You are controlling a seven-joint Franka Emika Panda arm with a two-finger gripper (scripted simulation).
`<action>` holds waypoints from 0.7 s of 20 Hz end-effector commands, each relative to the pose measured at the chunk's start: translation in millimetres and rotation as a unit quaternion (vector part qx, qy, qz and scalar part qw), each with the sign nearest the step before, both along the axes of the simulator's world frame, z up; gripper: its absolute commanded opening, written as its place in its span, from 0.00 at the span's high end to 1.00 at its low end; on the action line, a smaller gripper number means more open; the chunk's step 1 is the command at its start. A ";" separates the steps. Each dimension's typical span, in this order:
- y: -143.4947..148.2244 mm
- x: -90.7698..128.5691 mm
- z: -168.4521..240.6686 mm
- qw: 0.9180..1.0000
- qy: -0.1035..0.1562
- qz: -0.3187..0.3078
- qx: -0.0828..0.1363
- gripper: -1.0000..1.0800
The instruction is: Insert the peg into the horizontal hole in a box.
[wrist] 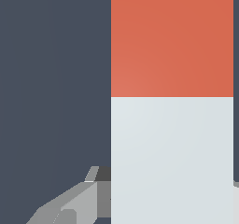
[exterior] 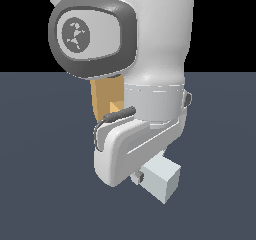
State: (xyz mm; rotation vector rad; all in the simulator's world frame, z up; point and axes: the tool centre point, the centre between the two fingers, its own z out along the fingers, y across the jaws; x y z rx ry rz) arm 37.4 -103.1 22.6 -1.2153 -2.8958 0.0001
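In the exterior view my gripper (exterior: 142, 176) is shut on the white-grey end of the peg (exterior: 161, 180), which sticks out toward the camera just above the dark floor. The tan-orange box (exterior: 104, 101) stands behind the arm, mostly hidden by it. A lighter patch on its face is part of the hole (exterior: 115, 107). In the wrist view the peg (wrist: 172, 125) fills the right half of the frame, red-orange on one part and white-grey on the other. One grey finger (wrist: 74, 202) presses at its side, with the gripper (wrist: 170, 204) closed around it. The box is out of the wrist view.
The white arm links and the grey-rimmed joint cap (exterior: 92, 34) fill most of the exterior view and hide the peg's red-orange end. Dark blue-grey floor (exterior: 220, 149) lies all around.
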 end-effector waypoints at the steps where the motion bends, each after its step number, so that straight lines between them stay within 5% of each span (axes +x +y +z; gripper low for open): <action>1: 0.4 -0.2 0.2 1.000 0.000 -0.001 0.000 1.00; 14: 29.8 -12.3 11.3 0.998 0.000 -0.060 0.000 1.00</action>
